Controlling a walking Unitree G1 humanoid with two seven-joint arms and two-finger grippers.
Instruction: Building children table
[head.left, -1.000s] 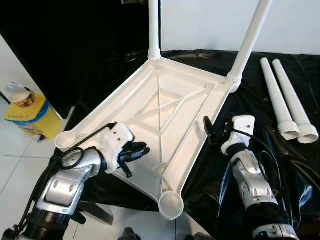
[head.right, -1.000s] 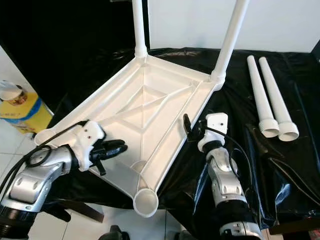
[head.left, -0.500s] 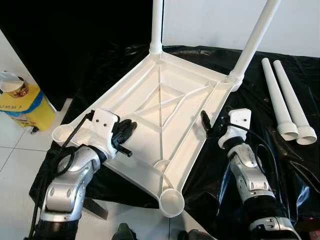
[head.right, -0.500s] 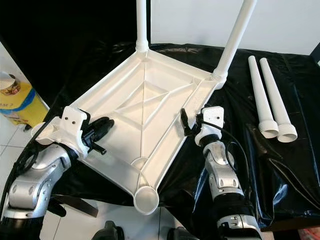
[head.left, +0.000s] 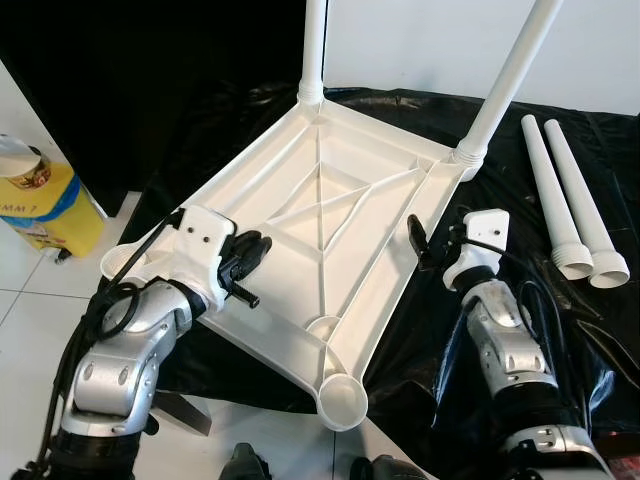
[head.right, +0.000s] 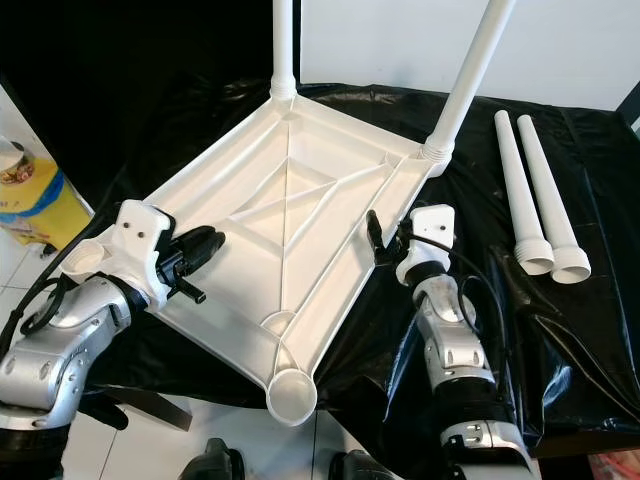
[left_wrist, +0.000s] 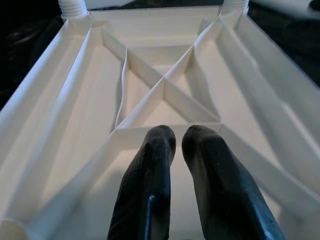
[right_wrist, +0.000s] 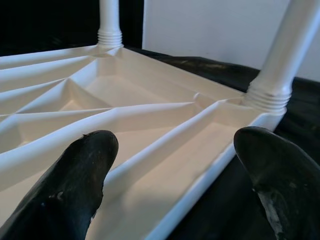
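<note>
Since 1 s ago your left gripper (head.left: 250, 248) has lifted from the near rim up over the ribbed underside, and the right gripper (head.right: 385, 238) has edged in toward the right rim; the camera shifted a little too.

Tabletop (head.left: 330, 190) lies upside down, centre of the frame, on the black sheet (head.left: 400, 340). 2 legs (head.left: 510, 75) are already screwed in at the far corners, upper centre and upper right. 2 loose legs (head.right: 530, 190) lie side by side at the right, well apart from the tabletop.

Left gripper: fingers nearly closed, holding nothing, hovering just above the ribs. Right gripper: fingers spread wide and empty, just beside the right rim of the tabletop.

Step in hand looks like fetching a loose leg for an empty socket (head.left: 342, 402). Use the right arm, it is nearer. Grip a leg near its threaded end, stand it upright over the socket before you twist. Steady the tabletop with the left gripper on a rim, not a thin rib.

Edges: the near socket overhangs the front edge at lower centre, so pressing down there may tip the tabletop. Open room lies on the sheet between the right rim and the loose legs. Yellow bag (head.left: 45, 205) sits on the floor at the left, well clear.
</note>
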